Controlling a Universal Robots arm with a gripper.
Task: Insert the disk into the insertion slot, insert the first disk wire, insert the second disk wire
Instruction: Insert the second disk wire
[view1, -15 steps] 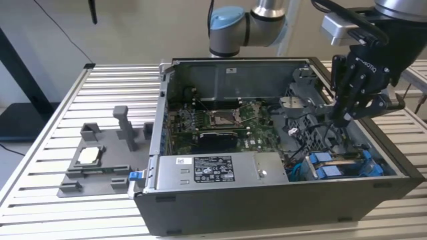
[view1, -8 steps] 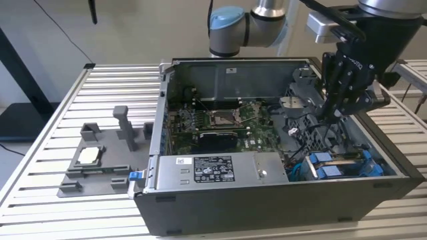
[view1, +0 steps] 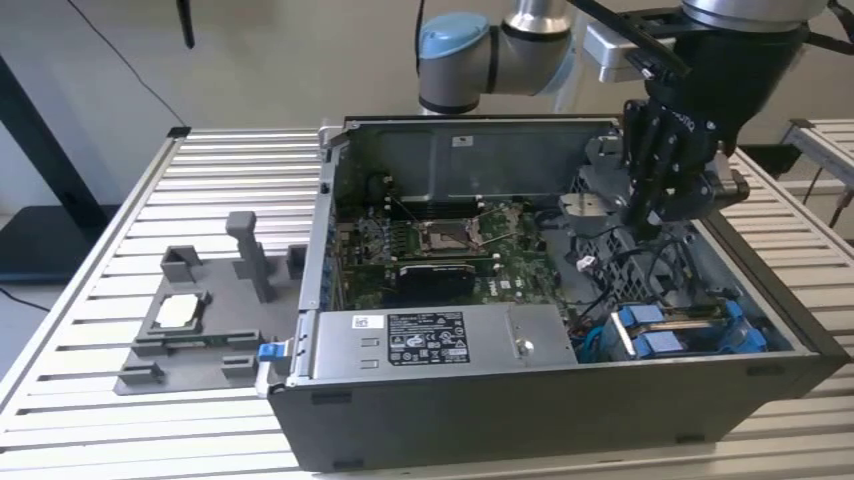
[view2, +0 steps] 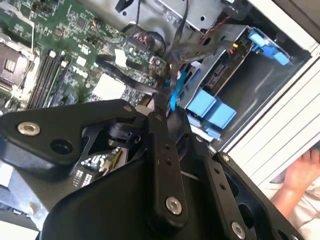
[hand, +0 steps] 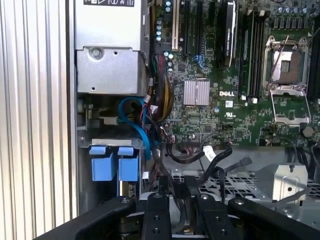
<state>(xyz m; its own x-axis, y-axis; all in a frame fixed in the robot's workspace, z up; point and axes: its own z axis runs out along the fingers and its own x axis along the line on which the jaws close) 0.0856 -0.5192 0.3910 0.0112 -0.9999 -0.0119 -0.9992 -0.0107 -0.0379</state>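
Note:
The disk (view1: 683, 322) lies in its blue carrier inside the insertion slot (view1: 747, 345), the dark drive cage at the near corner of the open case on the exterior view's right. Its blue tabs (hand: 115, 166) also show in the first wrist view, and the cage (view2: 235, 80) in the second. My gripper (view1: 650, 222) hangs above the case floor, behind the cage and a little apart from it. It is part open over a black disk wire (view2: 167, 85) that runs off past a blue cable (hand: 137, 122) near the cage.
The silver power-supply box (view1: 427, 340) fills the case's front, with the green motherboard (view1: 441, 240) behind it. A grey fixture (view1: 200, 320) holding a chip sits on the slatted table at the exterior view's left. A person's hand (view2: 300, 180) rests outside the case.

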